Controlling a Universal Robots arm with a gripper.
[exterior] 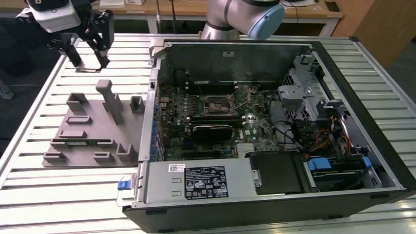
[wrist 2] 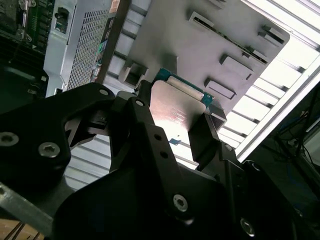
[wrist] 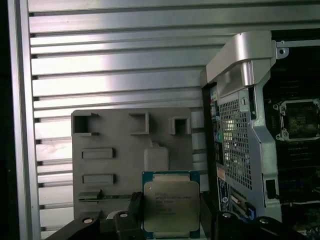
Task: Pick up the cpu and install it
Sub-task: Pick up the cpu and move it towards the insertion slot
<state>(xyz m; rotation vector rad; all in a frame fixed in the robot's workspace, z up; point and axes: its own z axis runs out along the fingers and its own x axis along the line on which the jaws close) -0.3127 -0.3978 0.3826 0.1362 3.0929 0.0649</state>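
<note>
The cpu [wrist: 171,207], a flat square chip with a silver-grey metal top and a blue-green rim, is held between the two black fingers of my gripper [wrist: 171,220]. In the second wrist view the cpu [wrist 2: 175,112] is clamped by its two opposite edges in the gripper [wrist 2: 172,127]. In the exterior view the gripper [exterior: 89,63] hangs above the slatted table at the far left, beyond the grey fixture plate [exterior: 91,131], with the cpu [exterior: 87,69] seen as a thin edge between the fingertips. The open black socket [exterior: 217,103] lies on the motherboard inside the case.
The open computer case [exterior: 273,195] fills the exterior view's right, with its metal wall [exterior: 153,97] standing between fixture plate and motherboard. Upright grey posts [exterior: 109,97] rise from the fixture plate. The arm's base [exterior: 240,19] stands behind the case. Drive cages and cables [exterior: 325,122] crowd the case's right side.
</note>
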